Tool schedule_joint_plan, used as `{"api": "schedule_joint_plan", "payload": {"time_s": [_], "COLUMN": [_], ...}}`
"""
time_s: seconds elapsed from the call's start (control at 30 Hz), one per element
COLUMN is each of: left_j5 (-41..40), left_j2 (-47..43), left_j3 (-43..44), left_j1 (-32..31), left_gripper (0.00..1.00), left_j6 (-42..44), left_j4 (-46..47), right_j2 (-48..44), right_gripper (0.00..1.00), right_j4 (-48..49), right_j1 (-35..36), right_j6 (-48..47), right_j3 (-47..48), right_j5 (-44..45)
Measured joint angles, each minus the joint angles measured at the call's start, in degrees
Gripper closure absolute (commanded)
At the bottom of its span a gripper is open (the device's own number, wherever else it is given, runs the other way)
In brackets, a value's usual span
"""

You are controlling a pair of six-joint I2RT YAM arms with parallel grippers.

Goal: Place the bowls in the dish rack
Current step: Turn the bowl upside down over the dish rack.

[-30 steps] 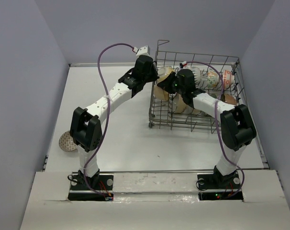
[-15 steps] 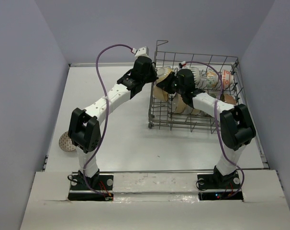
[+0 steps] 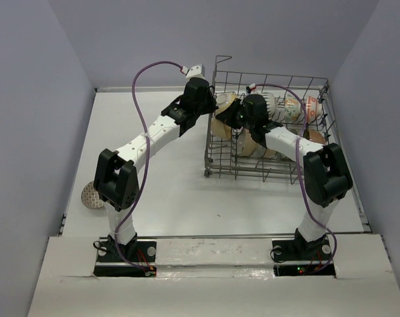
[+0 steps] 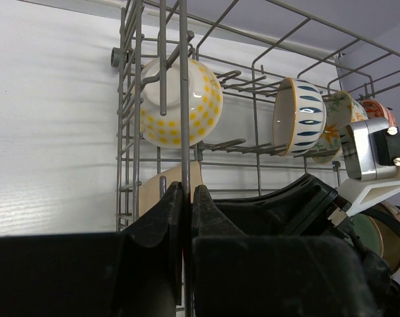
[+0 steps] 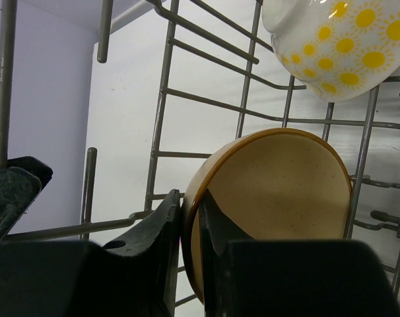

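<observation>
Little has shifted over the last second: both arms stay at the dish rack (image 3: 266, 173). Several bowls already sit inside, while one patterned bowl (image 3: 92, 195) waits on the table (image 3: 173, 191). The left tool (image 4: 185, 198) is pinched tight on a rack wire. The right tool (image 5: 190, 211) is clamped on the rim of the tan bowl (image 5: 279, 185), inside the rack.

Lettering, labels, brands, numbers, signs: none legible in any view.
Dotted bowl (image 4: 203, 99), beyond the left fingertips: yellow spots only, no characters.
Striped bowl (image 4: 305, 119), to the right of it: blue leaf-shaped marks only, no characters.
</observation>
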Motion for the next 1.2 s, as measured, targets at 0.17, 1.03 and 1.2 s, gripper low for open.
{"api": "schedule_joint_plan", "payload": {"time_s": [0.17,1.03,1.2], "left_j5": [0.11,0.66,0.63], "left_j2": [-0.11,-1.9,-1.95], "left_j3": [-0.15,-0.42,-0.42], "left_j1": [0.0,-0.63,-0.63], "left_gripper": [1.0,1.0,1.0], "left_j6": [-0.04,-0.07,-0.07], "left_j4": [0.17,-3.93,-4.07], "right_j2": [-0.42,1.29,0.57], "right_gripper": [0.95,0.67,0.66], "right_j4": [0.22,1.55,0.66], "right_j1": [0.33,-0.63,-1.01], "right_j6": [-0.68,-5.97,-6.56], "right_j3": [-0.55,0.76,0.63], "right_j5": [1.75,13.57,16.52]}}
